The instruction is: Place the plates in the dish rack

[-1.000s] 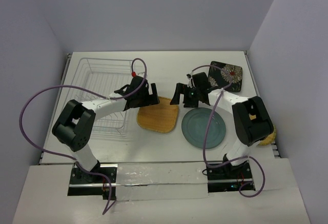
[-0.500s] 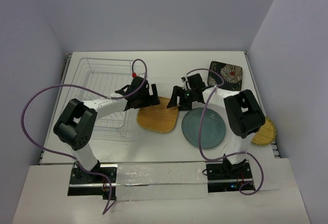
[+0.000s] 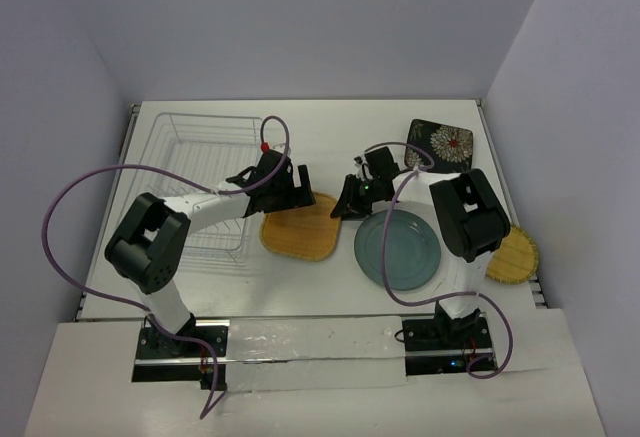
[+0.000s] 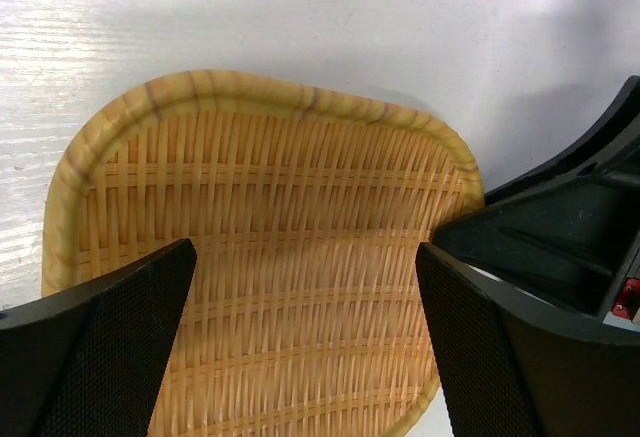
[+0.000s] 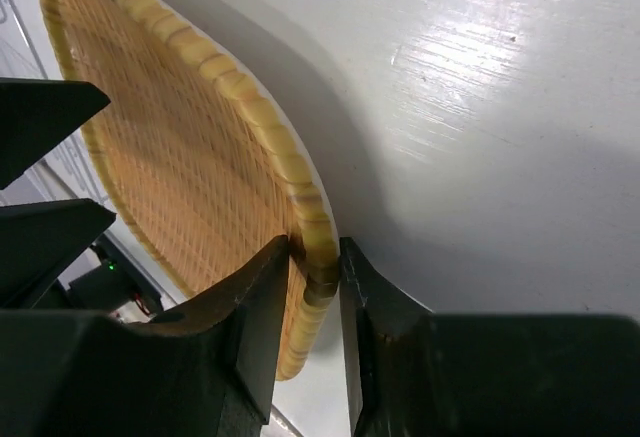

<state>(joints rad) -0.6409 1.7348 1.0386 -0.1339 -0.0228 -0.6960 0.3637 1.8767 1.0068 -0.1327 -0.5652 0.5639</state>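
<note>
The woven tan plate lies on the table between both grippers. My right gripper is shut on its right rim; in the right wrist view its fingers press the rim of the woven plate from both sides. My left gripper hangs open over the plate's left part, and the left wrist view shows the weave between its spread jaws. The teal-grey plate, the black floral plate and the small yellow-tan plate lie to the right. The white dish rack stands at the left.
The right arm's upper link reaches over the space between the teal-grey and yellow-tan plates. Purple cables loop over both arms. The enclosure walls stand close on the left, back and right.
The right gripper has closed from open onto the woven plate's right rim. The right arm's elbow swung inward, uncovering the yellow-tan plate. The woven plate slid slightly left.
</note>
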